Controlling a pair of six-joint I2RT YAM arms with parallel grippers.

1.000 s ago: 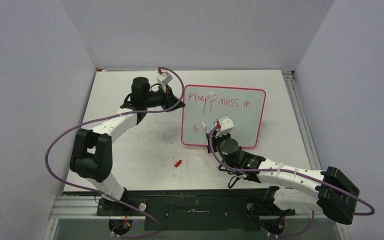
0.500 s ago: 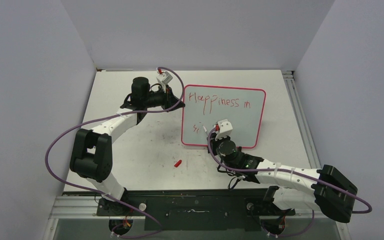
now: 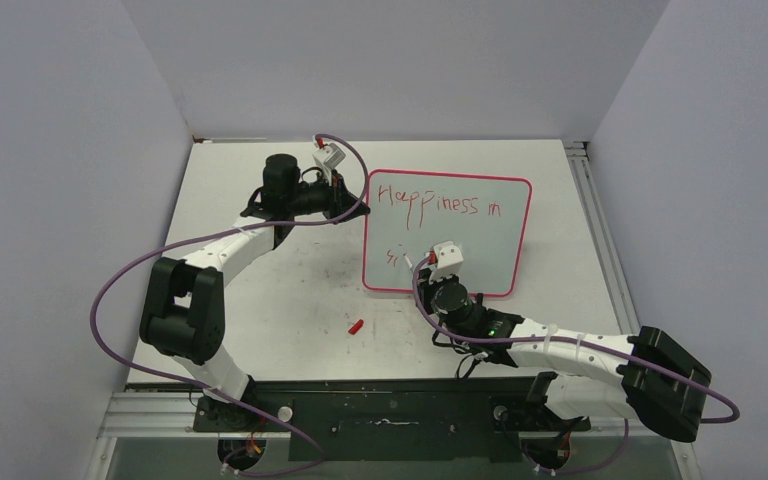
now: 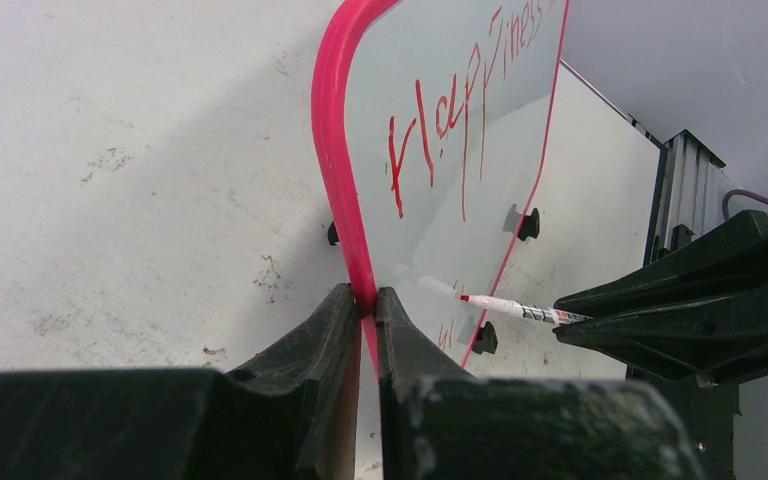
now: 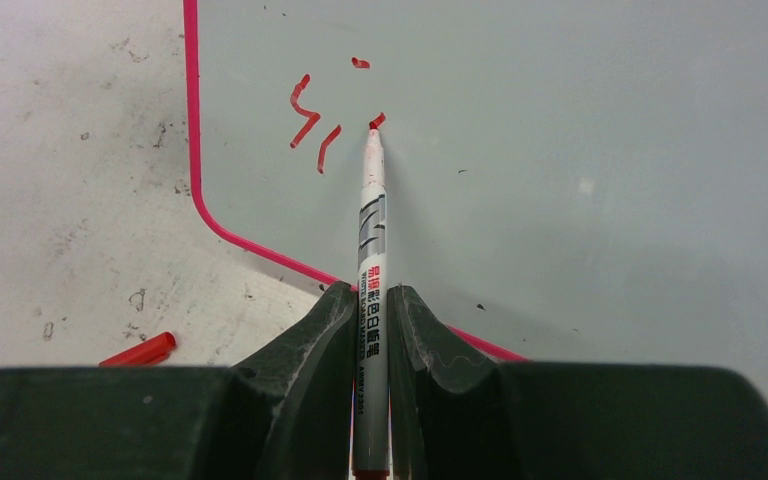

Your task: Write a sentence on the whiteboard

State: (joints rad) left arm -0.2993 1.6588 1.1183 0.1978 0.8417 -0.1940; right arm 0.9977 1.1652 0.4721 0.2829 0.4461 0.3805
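The whiteboard point(image 3: 480, 235) stands on the table with a pink-red rim point(image 4: 332, 150). The sentence point(image 3: 435, 202) reads "Happiness in" on the top line, with "si" point(image 5: 312, 125) started below. My left gripper point(image 4: 364, 305) is shut on the board's left rim point(image 3: 365, 215). My right gripper point(image 5: 370, 300) is shut on a white marker point(image 5: 371, 230), whose red tip point(image 5: 376, 122) touches the board just right of "si". The marker also shows in the left wrist view point(image 4: 505, 307), and the right gripper sits at the board's near edge in the top view point(image 3: 430, 262).
The red marker cap point(image 3: 356, 326) lies on the white tabletop point(image 3: 280, 300) in front of the board, also seen in the right wrist view point(image 5: 140, 350). Black clip feet point(image 4: 528, 222) show under the board. Grey walls surround the table.
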